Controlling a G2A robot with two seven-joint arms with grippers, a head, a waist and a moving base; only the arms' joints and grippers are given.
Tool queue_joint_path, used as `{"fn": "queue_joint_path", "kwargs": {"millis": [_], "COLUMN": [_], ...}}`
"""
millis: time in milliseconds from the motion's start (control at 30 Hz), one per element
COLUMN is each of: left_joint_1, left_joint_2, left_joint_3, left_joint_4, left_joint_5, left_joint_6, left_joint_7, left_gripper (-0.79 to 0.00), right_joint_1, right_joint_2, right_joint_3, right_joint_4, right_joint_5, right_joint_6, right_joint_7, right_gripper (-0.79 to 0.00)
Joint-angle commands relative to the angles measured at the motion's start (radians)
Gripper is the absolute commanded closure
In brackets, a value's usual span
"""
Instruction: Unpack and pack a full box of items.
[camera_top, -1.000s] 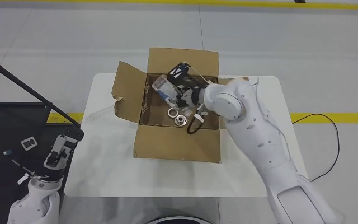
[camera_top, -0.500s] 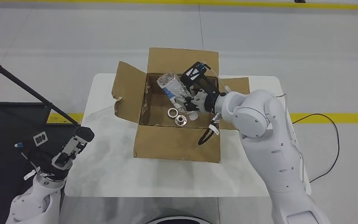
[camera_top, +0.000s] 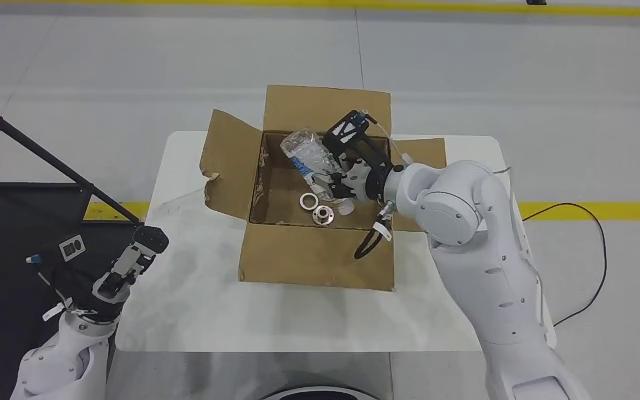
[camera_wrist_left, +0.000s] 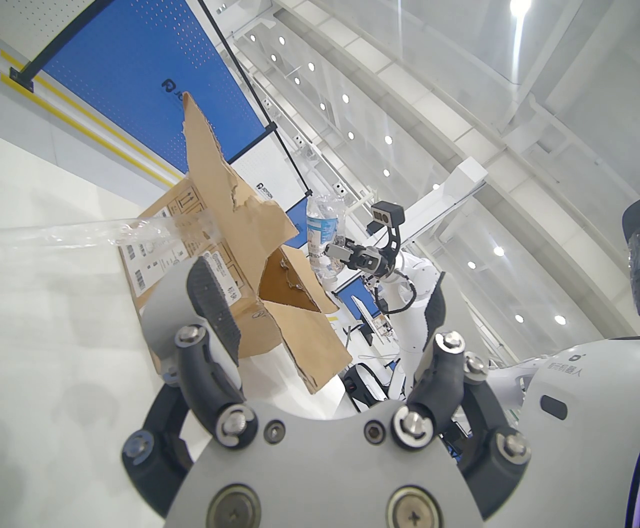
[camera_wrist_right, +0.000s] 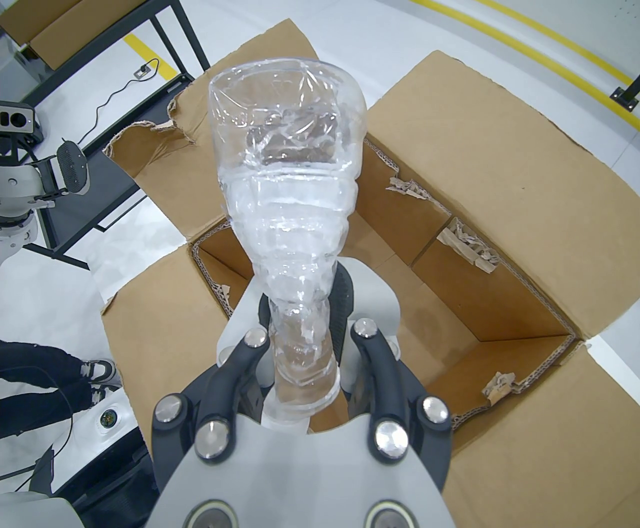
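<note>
my right gripper (camera_wrist_right: 300, 320) is clamped on the clear bottle (camera_wrist_right: 287, 165), held above the open box (camera_top: 315, 255); small rings (camera_top: 312, 207) lie inside, so unpacking looks barely begun; my left gripper (camera_wrist_left: 320, 295) hangs spread, empty

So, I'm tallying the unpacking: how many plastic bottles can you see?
1: a clear plastic bottle gripped by the right tool above the open box; others may lie hidden inside.

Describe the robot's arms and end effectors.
The right arm and left arm have white rounded shells. The left end effector and right end effector each have a silver screwed plate, black linkages and black ribbed pads. A black cable loops at the right wrist.
</note>
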Motion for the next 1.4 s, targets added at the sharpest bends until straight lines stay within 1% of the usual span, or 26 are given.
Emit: {"fn": "queue_joint_path", "kwargs": {"millis": [0,100,233,467,567,633,667,733,833,933,967,1100,1267,1367], "left_joint_1": [0.0,0.0,0.0,0.0,0.0,0.0,0.0,0.0,0.0,0.0,0.0,0.0,0.0,0.0], "left_joint_2": [0.0,0.0,0.0,0.0,0.0,0.0,0.0,0.0,0.0,0.0,0.0,0.0,0.0,0.0], "left_joint_3": [0.0,0.0,0.0,0.0,0.0,0.0,0.0,0.0,0.0,0.0,0.0,0.0,0.0,0.0], "left_joint_4": [0.0,0.0,0.0,0.0,0.0,0.0,0.0,0.0,0.0,0.0,0.0,0.0,0.0,0.0], "left_joint_5": [0.0,0.0,0.0,0.0,0.0,0.0,0.0,0.0,0.0,0.0,0.0,0.0,0.0,0.0], "left_joint_6": [0.0,0.0,0.0,0.0,0.0,0.0,0.0,0.0,0.0,0.0,0.0,0.0,0.0,0.0], "left_joint_7": [0.0,0.0,0.0,0.0,0.0,0.0,0.0,0.0,0.0,0.0,0.0,0.0,0.0,0.0], "left_gripper": [-0.785,-0.785,-0.785,-0.785,-0.785,-0.785,-0.785,-0.785,-0.785,-0.785,-0.785,-0.785,-0.785,-0.785], "right_joint_1": [-0.009,-0.011,-0.042,-0.167,-0.208,-0.234,-0.245,-0.26,-0.259,-0.238,-0.232,-0.174,-0.08,-0.03], "right_joint_2": [0.001,0.009,0.03,0.063,0.074,0.082,0.086,0.095,0.106,0.116,0.118,0.129,0.139,0.144], "right_joint_3": [0.003,0.045,0.151,0.343,0.422,0.488,0.517,0.581,0.645,0.678,0.682,0.685,0.646,0.628], "right_joint_4": [-0.004,-0.017,-0.081,-0.238,-0.26,-0.258,-0.25,-0.212,-0.126,-0.014,0.013,0.208,0.452,0.566], "right_joint_5": [-0.003,0.008,0.009,-0.046,-0.08,-0.117,-0.111,-0.155,-0.173,-0.176,-0.171,-0.156,-0.174,-0.183], "right_joint_6": [0.004,-0.007,0.005,0.089,0.144,0.183,0.192,0.221,0.247,0.239,0.234,0.204,0.176,0.158], "right_joint_7": [-0.019,-0.031,-0.017,0.014,0.007,-0.006,-0.012,-0.006,0.005,0.009,0.009,-0.003,-0.026,-0.035], "right_gripper": [0.0,0.0,0.0,0.0,0.0,0.0,0.0,0.0,0.0,0.0,0.0,0.0,0.0,0.0]}}
